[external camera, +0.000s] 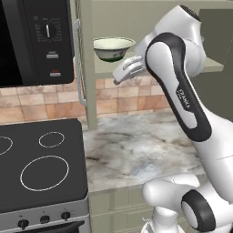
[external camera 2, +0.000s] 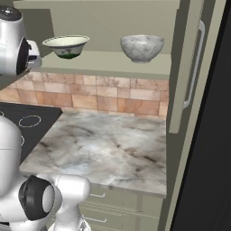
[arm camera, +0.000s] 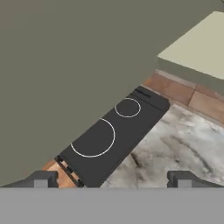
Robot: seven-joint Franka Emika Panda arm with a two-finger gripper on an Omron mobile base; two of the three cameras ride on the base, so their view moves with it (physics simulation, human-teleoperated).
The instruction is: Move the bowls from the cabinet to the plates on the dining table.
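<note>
Two bowls stand on the bottom shelf (external camera 2: 108, 63) of the open sage-green cabinet. The cream-white bowl (external camera: 113, 48) (external camera 2: 66, 46) is on the left and the mottled grey bowl (external camera 2: 141, 47) on the right. My white hand (external camera: 126, 69) hangs at the shelf's front edge, just below and right of the cream bowl and apart from it. In the hand view the gripper (arm camera: 113, 178) is open, its dark fingertips (arm camera: 41, 178) wide apart with nothing between them. It looks down past a cabinet door at the stove and counter. The plates and the dining table are out of view.
Below the cabinet lies a marble worktop (external camera: 136, 150) beside a black stove (external camera: 41, 164). A microwave (external camera: 36, 41) hangs at upper left. Open cabinet doors with long silver handles (external camera: 78, 63) (external camera 2: 195, 63) flank the shelf. A dark tall unit (external camera 2: 212, 158) stands at the far right.
</note>
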